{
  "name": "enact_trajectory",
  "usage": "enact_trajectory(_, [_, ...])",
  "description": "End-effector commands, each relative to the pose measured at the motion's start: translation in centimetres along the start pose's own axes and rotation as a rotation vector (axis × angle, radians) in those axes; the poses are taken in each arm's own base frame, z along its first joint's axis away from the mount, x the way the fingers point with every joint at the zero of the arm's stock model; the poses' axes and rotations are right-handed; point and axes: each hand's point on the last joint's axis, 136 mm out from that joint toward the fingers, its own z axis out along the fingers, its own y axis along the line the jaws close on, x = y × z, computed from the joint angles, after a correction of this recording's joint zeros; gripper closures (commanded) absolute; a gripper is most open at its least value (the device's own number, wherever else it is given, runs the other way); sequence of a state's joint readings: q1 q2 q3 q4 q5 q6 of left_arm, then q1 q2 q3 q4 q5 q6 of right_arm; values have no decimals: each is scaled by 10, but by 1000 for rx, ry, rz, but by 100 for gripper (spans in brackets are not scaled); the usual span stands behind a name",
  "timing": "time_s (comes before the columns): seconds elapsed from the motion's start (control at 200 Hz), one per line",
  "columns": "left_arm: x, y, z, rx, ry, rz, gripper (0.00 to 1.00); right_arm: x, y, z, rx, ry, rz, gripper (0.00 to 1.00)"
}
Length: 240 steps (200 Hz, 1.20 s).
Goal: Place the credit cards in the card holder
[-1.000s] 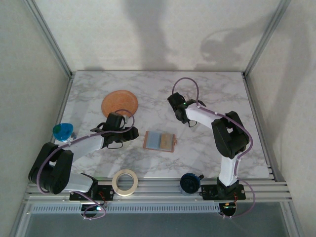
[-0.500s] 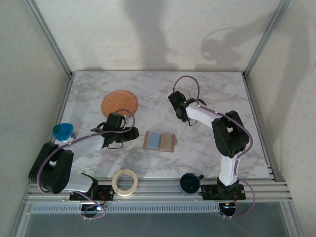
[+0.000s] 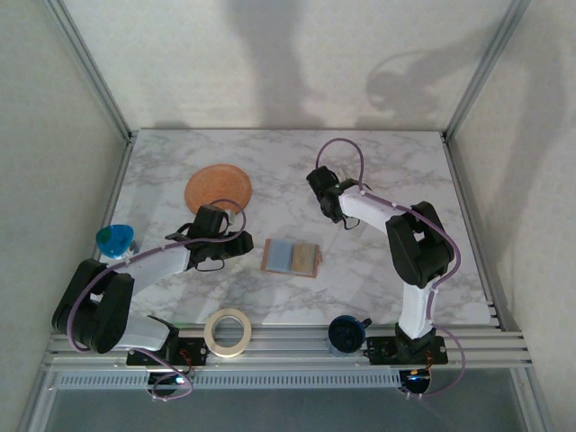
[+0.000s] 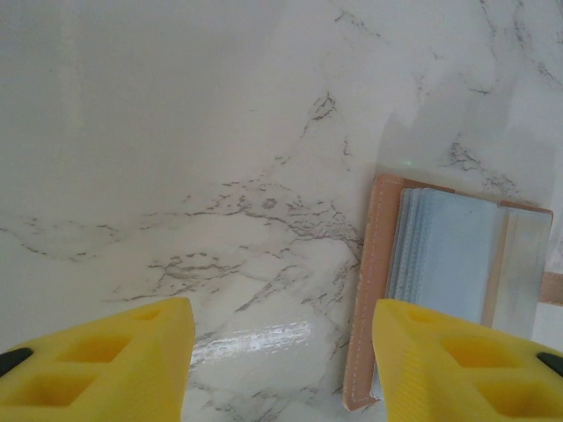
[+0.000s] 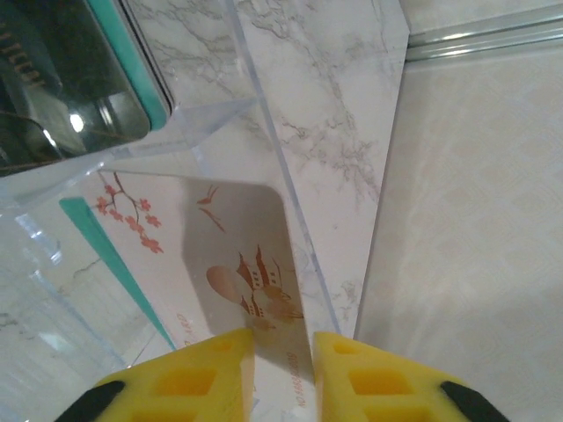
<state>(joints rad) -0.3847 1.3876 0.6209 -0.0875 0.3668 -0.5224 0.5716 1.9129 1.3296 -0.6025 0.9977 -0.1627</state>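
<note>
With our right gripper point(image 5: 281, 369) closing on a whitish card point(image 5: 242, 264) beyond the open card holder point(image 3: 291, 257), left gripper point(image 4: 281, 352) half-open, insertion remains.

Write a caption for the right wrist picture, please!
Yellow right gripper closes on a whitish card with red blossoms, held in a clear stand.

Two arms of white links and black joints, each trailed by a looping purple cable, rise from black bases on an aluminium rail. The left gripper point(image 4: 281, 365) and right gripper point(image 5: 283, 374) carry yellow fingers point(image 4: 114, 360) moulded with square recesses and ribbed inner faces, tipped in black at the outer corners.
</note>
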Motion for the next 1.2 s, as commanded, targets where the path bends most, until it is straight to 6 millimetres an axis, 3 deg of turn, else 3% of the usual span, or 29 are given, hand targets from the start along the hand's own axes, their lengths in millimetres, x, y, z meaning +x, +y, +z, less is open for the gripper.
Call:
enact_trajectory(0.0, [-6, -5, -2, 2, -25, 22, 45, -1, -7, 0, 2, 8, 32, 80])
enact_trajectory(0.43, [-5, -5, -3, 4, -22, 22, 45, 2, 0, -13, -96, -3, 54, 91])
enact_trajectory(0.801, [-3, -9, -2, 27, -8, 21, 45, 11, 26, -17, -253, 33, 7, 98])
enact_trajectory(1.026, [-3, -10, -2, 33, -5, 15, 45, 19, 38, -23, -370, 80, -8, 99])
enact_trajectory(1.196, [-4, -12, -1, 39, -3, 10, 45, 25, 39, -16, -400, 140, -16, 99])
